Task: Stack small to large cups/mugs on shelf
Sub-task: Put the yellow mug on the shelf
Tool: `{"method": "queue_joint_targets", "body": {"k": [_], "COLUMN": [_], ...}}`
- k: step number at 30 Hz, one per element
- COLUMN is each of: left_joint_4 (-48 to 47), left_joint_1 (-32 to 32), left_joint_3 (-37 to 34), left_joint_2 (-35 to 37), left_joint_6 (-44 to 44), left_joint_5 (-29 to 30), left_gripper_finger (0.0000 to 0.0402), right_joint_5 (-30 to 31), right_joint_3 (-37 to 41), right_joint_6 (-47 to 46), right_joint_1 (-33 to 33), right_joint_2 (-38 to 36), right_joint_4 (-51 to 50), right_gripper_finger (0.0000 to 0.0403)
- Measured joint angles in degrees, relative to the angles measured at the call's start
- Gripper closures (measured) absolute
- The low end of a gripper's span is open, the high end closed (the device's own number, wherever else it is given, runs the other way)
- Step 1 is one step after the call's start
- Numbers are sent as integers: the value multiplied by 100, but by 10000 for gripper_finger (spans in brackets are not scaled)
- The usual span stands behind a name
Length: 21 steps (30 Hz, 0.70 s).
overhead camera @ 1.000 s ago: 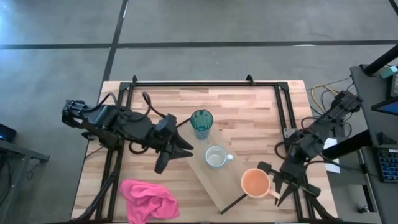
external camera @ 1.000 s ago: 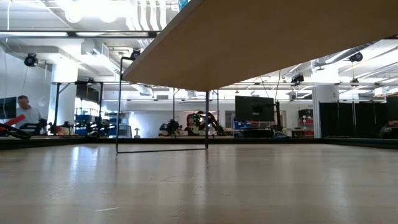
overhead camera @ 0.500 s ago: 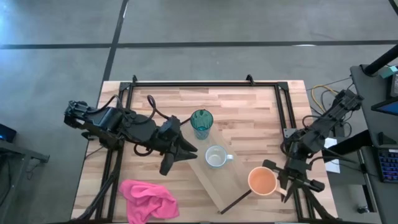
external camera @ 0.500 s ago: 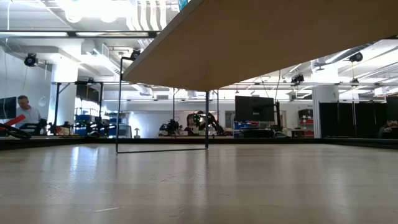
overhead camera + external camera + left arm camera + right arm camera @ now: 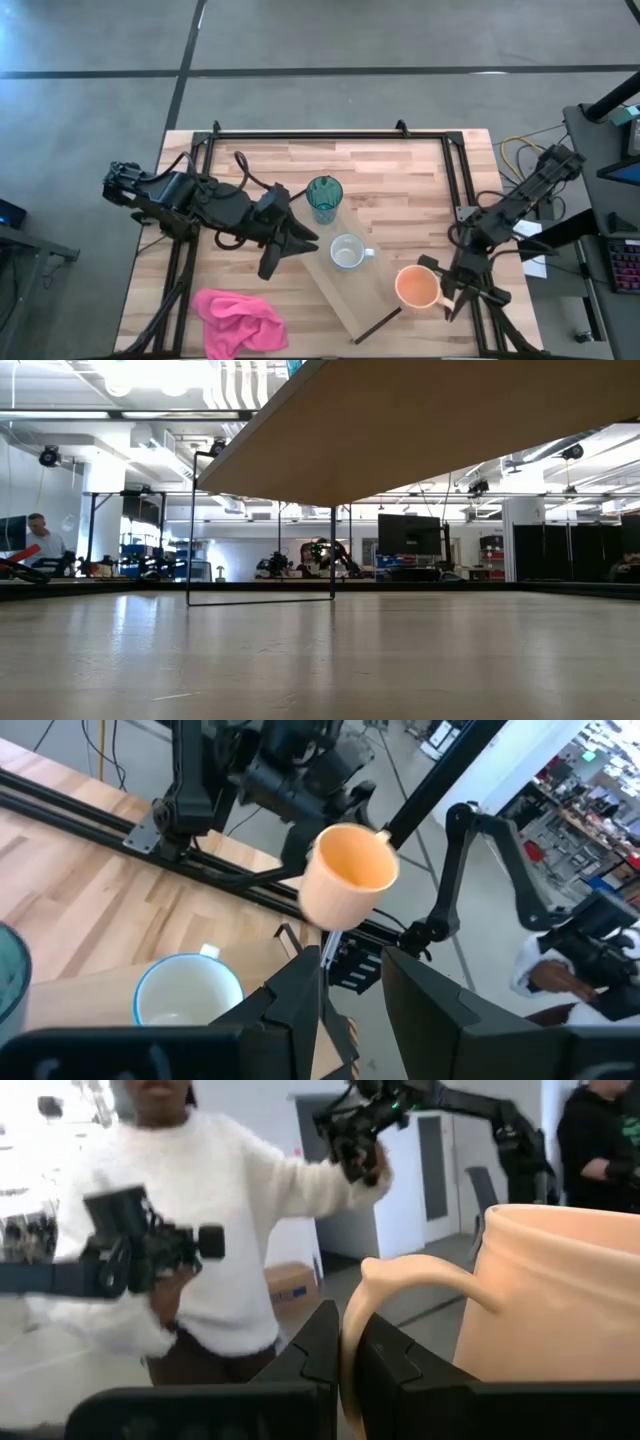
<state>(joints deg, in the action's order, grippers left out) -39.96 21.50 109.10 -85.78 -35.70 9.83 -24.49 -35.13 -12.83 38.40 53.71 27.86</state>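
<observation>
The shelf (image 5: 345, 300), a light wood board, lies slantwise across the table's middle; the low view shows its underside (image 5: 400, 430). At its far end stands the teal tumbler (image 5: 323, 198), and the whitish mug (image 5: 348, 252) stands at its middle. The orange mug (image 5: 415, 287) hangs just off the board's near right end, with my right gripper (image 5: 447, 287) shut on it. Left of the board my left gripper (image 5: 292, 243) is open with nothing in it; its wrist view looks over the whitish mug (image 5: 190, 1005) toward the orange mug (image 5: 345, 875). My right gripper pinches the orange mug's handle (image 5: 348, 1342) between its two fingers, at the loop's outer bend. The fingers come about level from the table's right side. The mug body (image 5: 560, 1290) is lifted clear of the table, mouth up.
A pink cloth (image 5: 240, 320) lies bunched at the near left. Dark frame rails (image 5: 310, 135) run along the table's far, left and right sides. Bare tabletop lies right of the tumbler. A person in a white top (image 5: 220, 1230) stands beyond the table.
My right gripper has sunk a little with the orange mug, which stays mouth up and clear of the table beside the shelf's near right end.
</observation>
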Motion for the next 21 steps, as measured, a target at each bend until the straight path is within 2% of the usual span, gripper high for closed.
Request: {"method": "queue_joint_targets", "body": {"k": [5,13,21], "left_joint_4": [89,97,128], "left_joint_1": [0,0,0], "left_joint_3": [0,0,0], "left_joint_2": [0,-13,-68], "left_joint_6": [2,4,7], "left_joint_5": [8,10,11], "left_gripper_finger": [306,306,306], "right_joint_5": [-149,-784,-896], "right_joint_3": [324,431,435], "right_joint_6": [-270,-370,-570], "right_joint_1": [-237,-616,-885], "right_joint_2": [0,68,440], "right_joint_4": [450,467,457], "right_gripper_finger": [390,390,390]}}
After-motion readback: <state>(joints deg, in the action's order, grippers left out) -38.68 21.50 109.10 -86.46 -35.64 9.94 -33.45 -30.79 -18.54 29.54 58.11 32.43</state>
